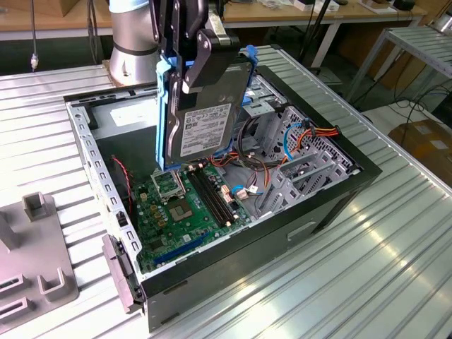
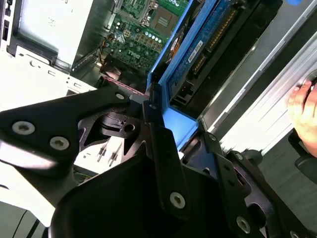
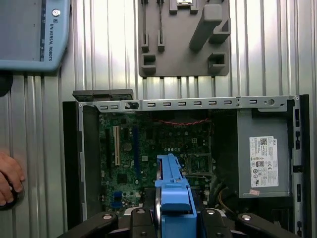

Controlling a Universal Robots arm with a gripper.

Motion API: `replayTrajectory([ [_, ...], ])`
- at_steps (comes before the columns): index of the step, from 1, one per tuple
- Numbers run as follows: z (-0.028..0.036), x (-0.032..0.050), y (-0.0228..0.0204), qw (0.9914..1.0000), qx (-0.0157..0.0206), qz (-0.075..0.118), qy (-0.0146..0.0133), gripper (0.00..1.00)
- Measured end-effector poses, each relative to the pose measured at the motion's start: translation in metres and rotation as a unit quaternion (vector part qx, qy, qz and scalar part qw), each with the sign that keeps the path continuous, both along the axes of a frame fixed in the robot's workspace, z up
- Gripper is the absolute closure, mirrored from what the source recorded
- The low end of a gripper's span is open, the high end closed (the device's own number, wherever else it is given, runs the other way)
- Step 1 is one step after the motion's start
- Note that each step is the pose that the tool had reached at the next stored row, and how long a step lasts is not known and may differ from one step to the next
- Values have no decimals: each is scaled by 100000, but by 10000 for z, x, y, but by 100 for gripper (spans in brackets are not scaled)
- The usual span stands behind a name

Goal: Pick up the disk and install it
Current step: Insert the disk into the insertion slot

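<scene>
One disk (image 1: 206, 123) is hanging upright from the gripper (image 1: 178, 70), and the jaws are pinching its upper end, with the black fingers (image 1: 201, 60) pressing in from either side. Its white label is facing the exterior camera, and the blue carrier rails are running down its edges below the jaws. The disk is hovering over the open computer case (image 1: 282, 233), touching nothing but the fingers. Straight beneath the jaws, the green motherboard (image 1: 185, 212) is lying on the case floor. Off to one side of the jaws, toward the exterior view's right, the silver drive cage (image 1: 296, 180) is sitting inside the case, with red and orange cables (image 1: 314, 133) looping beside it. In the first wrist view the blue rail is pointing away from the jaws toward the board, and the grey power supply (image 3: 262, 153) is sitting in a corner of the case, well to the side of the jaws. Beyond the case, a grey fixture (image 3: 183, 39) is resting on the ribbed metal table (image 3: 99, 49). A person's hand (image 3: 7, 178) is lying on that table outside the case, well apart from the jaws.
</scene>
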State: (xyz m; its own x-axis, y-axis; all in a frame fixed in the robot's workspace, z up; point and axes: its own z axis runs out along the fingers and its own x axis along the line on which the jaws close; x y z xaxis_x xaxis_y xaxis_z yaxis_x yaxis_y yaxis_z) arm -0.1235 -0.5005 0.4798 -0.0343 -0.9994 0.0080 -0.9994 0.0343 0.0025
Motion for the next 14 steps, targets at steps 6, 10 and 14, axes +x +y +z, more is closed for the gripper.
replayTrajectory([
  [6, -7, 95, -8, 100000, -273, -1, -6, 63],
  [10, -9, 154, -9, 99999, -484, -1, -3, 63],
  [14, -11, 210, -10, 99998, -570, 2, -5, 63],
])
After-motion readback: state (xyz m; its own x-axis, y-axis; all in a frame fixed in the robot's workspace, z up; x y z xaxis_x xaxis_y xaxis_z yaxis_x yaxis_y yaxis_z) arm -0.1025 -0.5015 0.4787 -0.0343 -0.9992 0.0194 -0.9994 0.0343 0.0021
